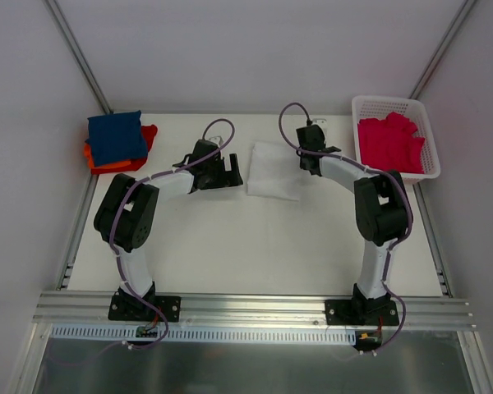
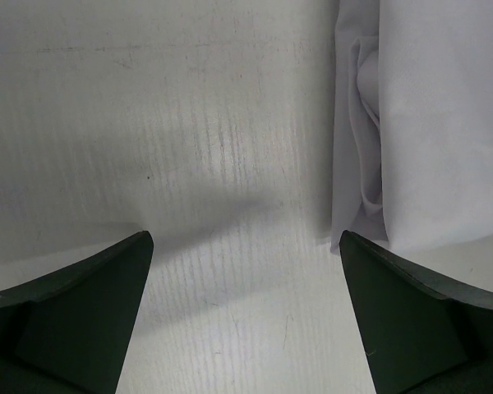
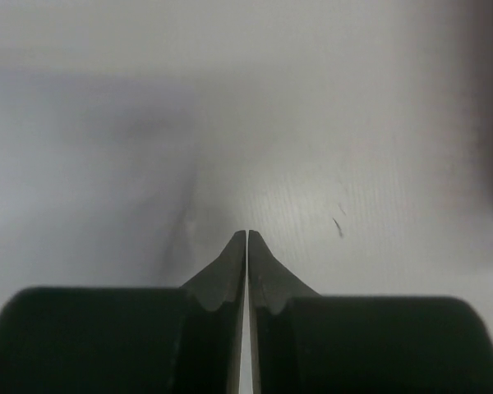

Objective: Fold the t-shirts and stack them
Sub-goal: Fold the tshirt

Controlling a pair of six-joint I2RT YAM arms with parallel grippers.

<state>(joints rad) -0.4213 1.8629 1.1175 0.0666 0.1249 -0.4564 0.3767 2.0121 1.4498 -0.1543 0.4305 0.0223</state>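
A folded white t-shirt (image 1: 274, 170) lies at the middle back of the table, between my two grippers. My left gripper (image 1: 234, 171) is just left of it and open. In the left wrist view its fingers (image 2: 82, 316) spread wide over bare table, and the white t-shirt (image 2: 431, 123) lies by the right finger. My right gripper (image 1: 302, 162) is at the shirt's right edge. In the right wrist view the right gripper (image 3: 247, 235) is shut with nothing seen between the jaws, its tips at the edge of the white cloth (image 3: 99, 164). A navy t-shirt (image 1: 115, 137) lies on an orange-red one (image 1: 150, 133).
A white lattice basket (image 1: 392, 103) at the back right holds a crumpled crimson-pink t-shirt (image 1: 389, 142). The navy and orange-red stack sits at the back left corner. Metal rails run along the table's left and right sides and a slotted rail along its front edge.
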